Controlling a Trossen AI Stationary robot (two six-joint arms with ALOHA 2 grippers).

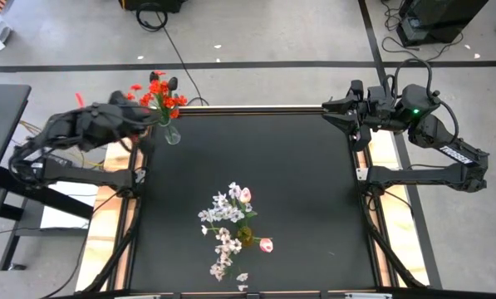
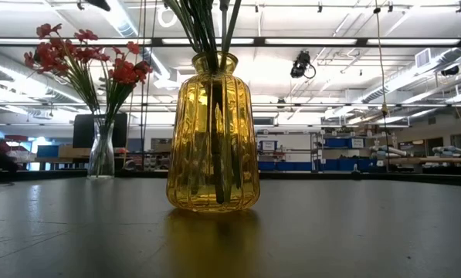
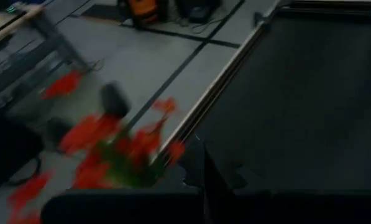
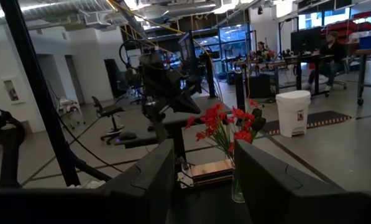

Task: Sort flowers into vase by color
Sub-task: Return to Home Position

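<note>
A clear glass vase (image 1: 171,133) stands at the table's far left corner with red blossom clusters (image 1: 158,90) stuck into it by their stems; the low view also shows this clear vase (image 2: 101,154). My left gripper (image 1: 148,123) hovers just left of it, and the red flowers (image 3: 110,149) blur past in its wrist view. An amber ribbed vase (image 2: 213,131) near the table's middle front holds white-lilac sprays (image 1: 224,212) and pink tulip buds (image 1: 266,245). My right gripper (image 4: 204,180) waits open at the far right edge, facing the red flowers (image 4: 225,121).
Bare dark tabletop (image 1: 297,183) lies between the two vases and toward the right. Light wooden strips (image 1: 115,208) run along both sides of the table. Cables (image 1: 181,58) cross the floor beyond the far edge. A white bin (image 4: 294,112) and people at desks stand far off.
</note>
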